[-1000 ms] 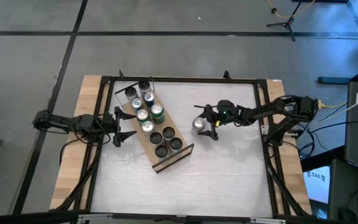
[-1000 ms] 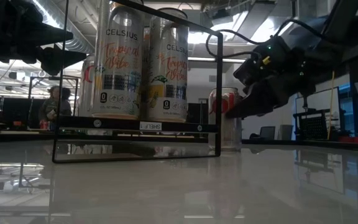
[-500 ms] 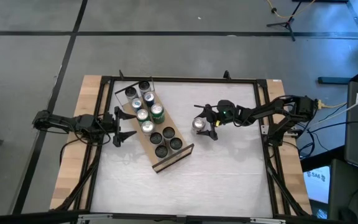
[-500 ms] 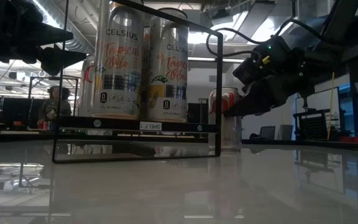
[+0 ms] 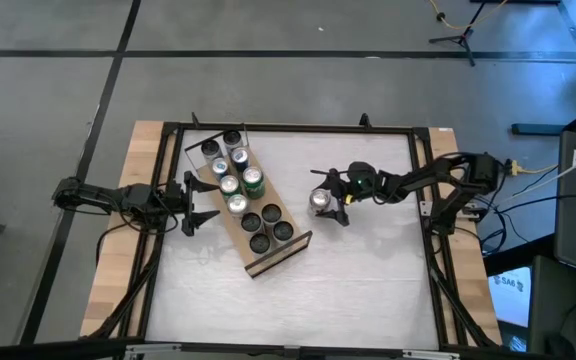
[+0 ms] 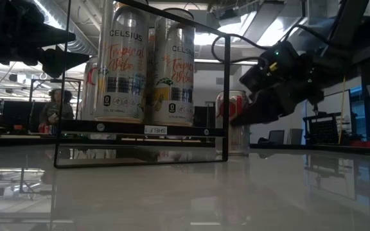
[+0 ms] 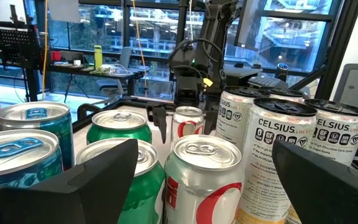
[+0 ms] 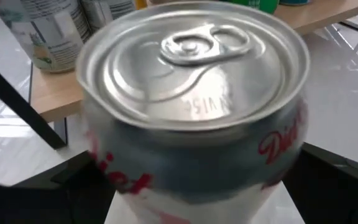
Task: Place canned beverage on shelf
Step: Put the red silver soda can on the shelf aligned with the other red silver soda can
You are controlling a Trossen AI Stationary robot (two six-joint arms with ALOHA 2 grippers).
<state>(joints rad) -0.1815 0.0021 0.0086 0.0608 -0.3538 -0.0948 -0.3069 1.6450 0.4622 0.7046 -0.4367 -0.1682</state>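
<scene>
Reaching in from the table's right side, my right pincer (image 5: 330, 200) has its two fingers spread as wide as they go, one on each side of the silver can (image 5: 319, 201) with red script that stands upright on the white tabletop (image 5: 368, 280); the fingers flank the can but I cannot tell whether they press on it, and the can's base rests on the table. In my right wrist view the can's lid and pull tab fill the frame, with my dark fingers (image 8: 48, 186) low at either side. Just beyond the can, toward the table's left, lies the shelf (image 5: 268, 245), a long light-wood board set at a slant, with cans packed in two rows along it: dark-topped ones at its near end, silver and green ones in the middle, more dark-topped ones at its far end under a thin black wire frame. The silver can stands near the shelf's long edge, apart from it. My left pincer (image 5: 200, 203) waits beside the shelf's opposite long edge, also spread wide and holding nothing.
</scene>
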